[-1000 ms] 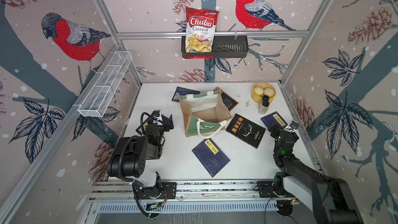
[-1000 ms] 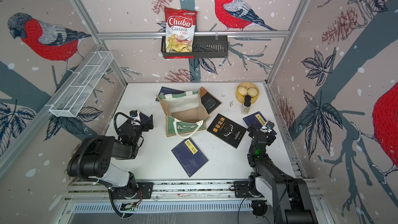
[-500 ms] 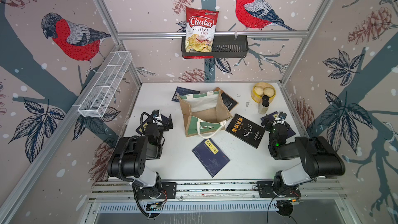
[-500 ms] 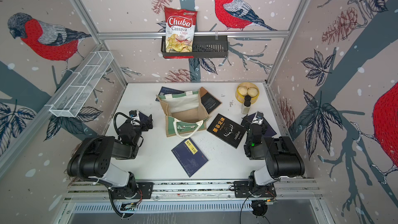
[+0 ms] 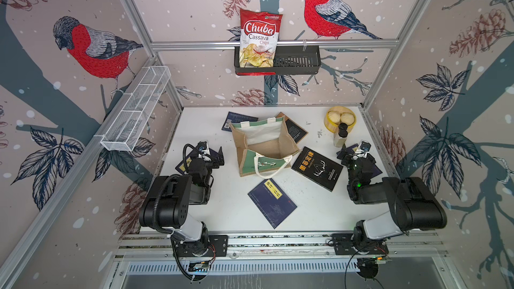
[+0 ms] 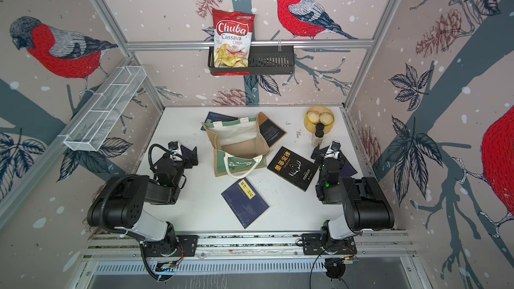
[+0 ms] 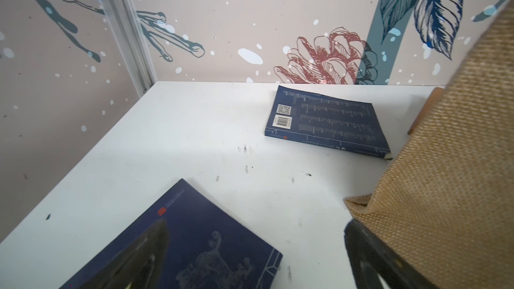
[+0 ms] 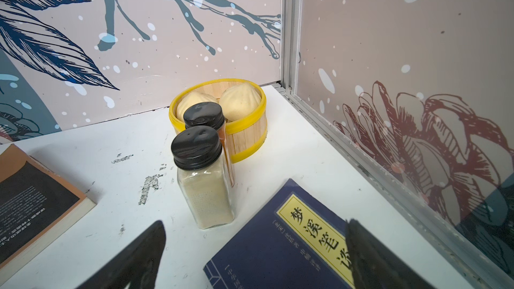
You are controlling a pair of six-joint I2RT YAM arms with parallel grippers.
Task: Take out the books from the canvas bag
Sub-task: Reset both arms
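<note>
clock: read in both top views from the canvas bag [image 5: 261, 148], with 12 toward the back wall.
canvas bag: stood mid-worktop [image 5: 200, 123], mouth open upward, white lining and tan floor showing, one rope handle draped over its green panel at 6.
books: six lay flat on the worktop, all outside the bag.
barcode navy book [image 7: 325, 123]: at 11, back cover up, one edge hidden behind the bag's rim in both top views.
brown-black book [image 5: 296, 132]: at 1, tucked against the bag's jute side.
black antler book [image 5: 317, 168]: at 4, gold characters up, one corner just beside the bag.
yellow-label navy book [image 5: 272, 202]: at 6, near the bag but apart from it.
left navy book [image 7: 194, 246]: at 9, mostly hidden under the left arm in the top views.
right navy book [image 8: 292, 246]: at 3, yellow title label up, near the side wall.
left gripper [image 7: 257, 227]: jaws spread wide with nothing between them, low over the left navy book's corner; the bag's jute side was just beside one finger.
right gripper [image 8: 256, 225]: jaws spread wide, holding nothing, low over the right navy book's corner.
spice jars [image 8: 205, 190]: two, black-capped, at 2, one behind the other, just in front of the steamer.
bamboo steamer [image 8: 244, 126]: at 2 in the back corner, with two buns inside.
chips bag [image 5: 260, 40]: at 12, upright in the black wall basket [image 5: 297, 61].
</note>
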